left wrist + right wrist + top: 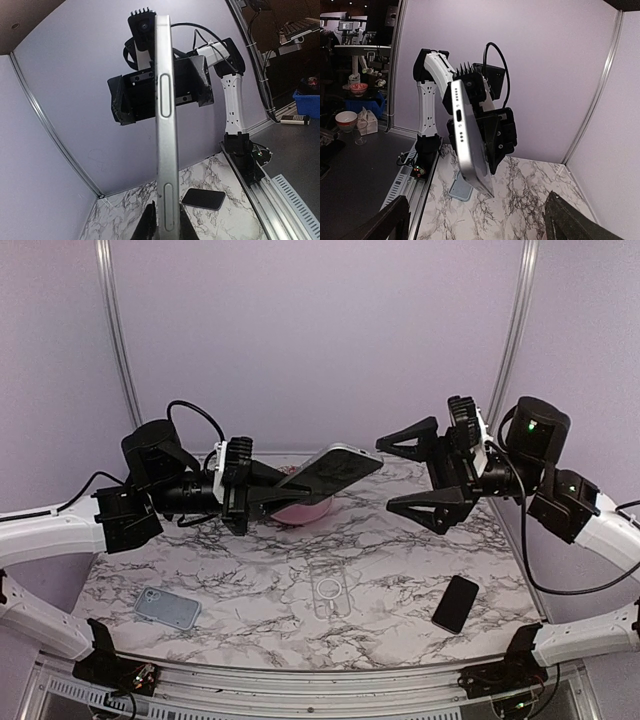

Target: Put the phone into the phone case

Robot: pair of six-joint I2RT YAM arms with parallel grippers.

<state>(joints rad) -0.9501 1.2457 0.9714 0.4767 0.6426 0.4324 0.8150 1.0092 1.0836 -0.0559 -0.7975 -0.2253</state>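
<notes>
Above the table point(400, 552), left hand point(288, 487) gripping phone point(335, 468)

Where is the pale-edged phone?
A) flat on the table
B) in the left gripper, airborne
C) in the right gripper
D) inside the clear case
B: the left gripper is shut on the phone above the table; the right gripper stands open.

Phone point(330, 472) showing glossy black screen, satin silvery edge; phone case point(331, 592), 6 o'clock on table point(400, 540), looking clear plastic; table showing smooth marble print.
</notes>
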